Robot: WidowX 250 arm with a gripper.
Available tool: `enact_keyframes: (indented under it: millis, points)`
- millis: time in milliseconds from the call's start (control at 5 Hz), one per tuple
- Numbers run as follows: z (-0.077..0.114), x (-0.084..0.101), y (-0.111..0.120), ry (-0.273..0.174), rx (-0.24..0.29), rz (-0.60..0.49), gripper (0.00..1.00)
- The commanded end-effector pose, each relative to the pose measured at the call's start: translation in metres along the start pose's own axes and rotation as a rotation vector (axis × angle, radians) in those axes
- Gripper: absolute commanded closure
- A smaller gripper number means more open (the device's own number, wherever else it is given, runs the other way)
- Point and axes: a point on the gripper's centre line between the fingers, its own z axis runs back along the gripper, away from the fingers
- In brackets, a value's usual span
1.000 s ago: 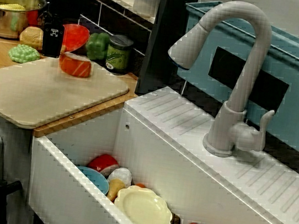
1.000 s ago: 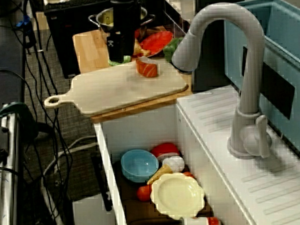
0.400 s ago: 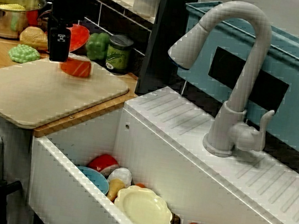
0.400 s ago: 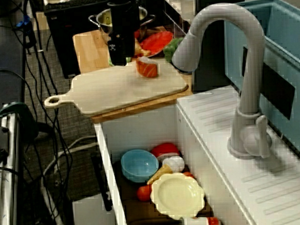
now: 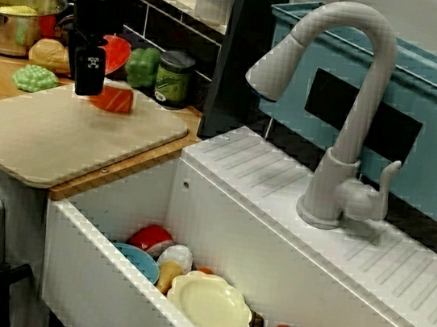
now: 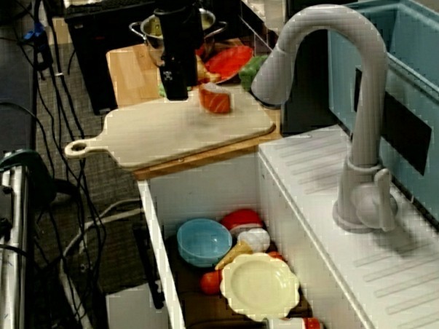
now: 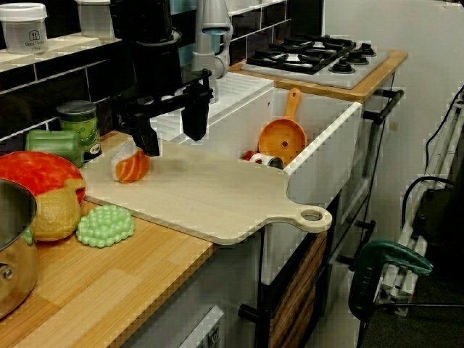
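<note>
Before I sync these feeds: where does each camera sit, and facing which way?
Front view: before the sink, facing the tap and back wall; arm at upper left.
High view: near the tap, looking along the counter to the pot; arm at top.
Low view: beside the pot, facing sink and stove; open fingers show.
All share the salmon piece on the cutting board.

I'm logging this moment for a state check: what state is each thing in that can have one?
gripper: open, empty, low over the cutting board
salmon piece: lying on the cutting board beside the gripper
cutting board: flat on the counter
faucet: no water running
green jar: upright, lid on
pot: uncovered
yellow plate: face up in the sink, empty
</note>
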Motion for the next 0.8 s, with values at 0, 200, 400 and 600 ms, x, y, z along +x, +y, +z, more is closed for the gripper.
enact_keyframes:
  millis: [0, 200, 400, 600]
  points:
    - [0.04, 0.005, 0.005, -0.202, 0.081, 0.016, 0.0]
    - [0.05, 0.007, 0.007, -0.201, 0.084, 0.019, 0.0]
    - [0.053, 0.003, 0.01, -0.245, 0.092, 0.001, 0.0]
    - [0.048, 0.001, 0.012, -0.298, 0.099, -0.013, 0.0]
